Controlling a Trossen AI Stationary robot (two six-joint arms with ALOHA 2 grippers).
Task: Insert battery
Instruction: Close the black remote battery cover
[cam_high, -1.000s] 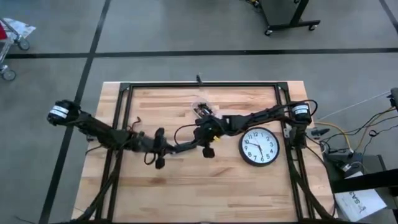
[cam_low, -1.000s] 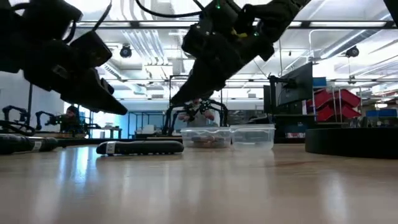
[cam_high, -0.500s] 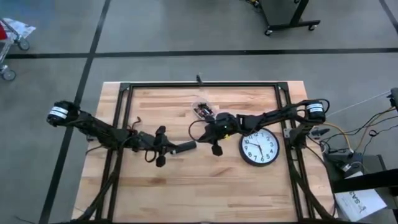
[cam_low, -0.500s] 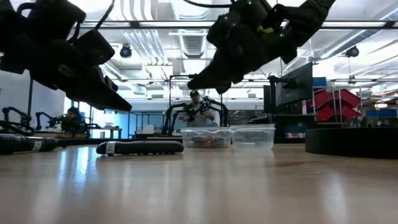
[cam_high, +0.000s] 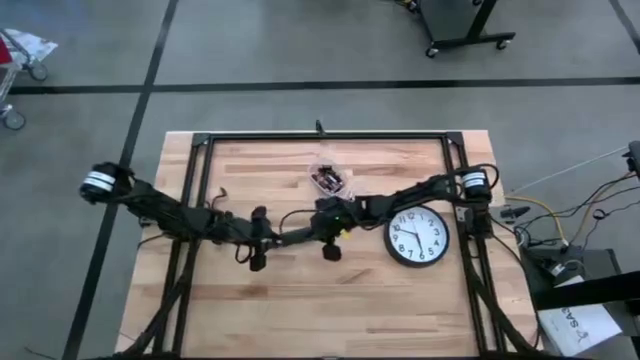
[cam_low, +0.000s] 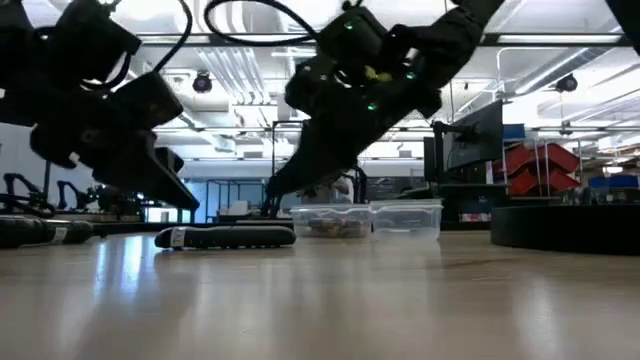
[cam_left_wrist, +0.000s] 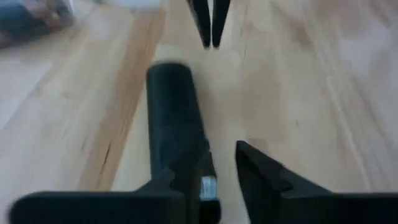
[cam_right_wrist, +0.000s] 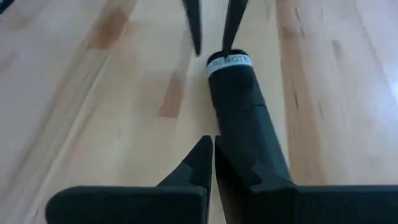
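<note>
The remote (cam_high: 297, 237) lies flat on the wooden table (cam_high: 400, 300), approx. in the middle, between the two arms. The left gripper (cam_left_wrist: 219, 177) is at one end of it, fingers spread; one finger (cam_left_wrist: 267, 180) is just beside the remote body, w/ table visible in the gap. The right gripper (cam_right_wrist: 214, 163) is at the other end, fingers pressed together w/ nothing between them, tips just over the remote's near end. In the low view the remote rests on the table and both grippers hang above it. A clear container (cam_high: 328, 177) w/ small dark items stands farther back, and a round wall clock (cam_high: 416, 236) lies near the right arm.
</note>
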